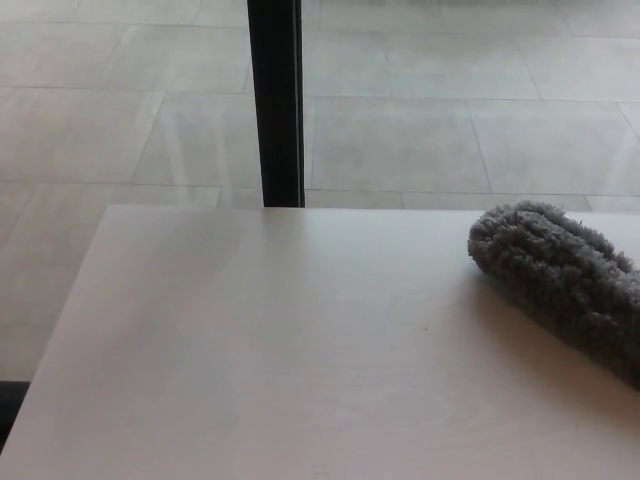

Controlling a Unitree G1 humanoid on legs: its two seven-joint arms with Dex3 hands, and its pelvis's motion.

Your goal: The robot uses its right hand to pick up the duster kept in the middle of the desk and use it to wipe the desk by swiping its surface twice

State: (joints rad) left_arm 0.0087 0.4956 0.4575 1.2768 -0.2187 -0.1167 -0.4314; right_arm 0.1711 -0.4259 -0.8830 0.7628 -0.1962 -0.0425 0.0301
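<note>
A fluffy grey duster [560,280] lies on the pale desk [280,340] at the right side of the head view. It runs diagonally from its rounded end near the desk's far edge toward the right picture border, where it is cut off. Its handle does not show. Neither of my hands is in the picture.
A black vertical post [275,100] stands just behind the desk's far edge, left of centre. Beyond it lies a light tiled floor [430,110]. The desk's left edge slants from the far corner down toward the lower left of the picture.
</note>
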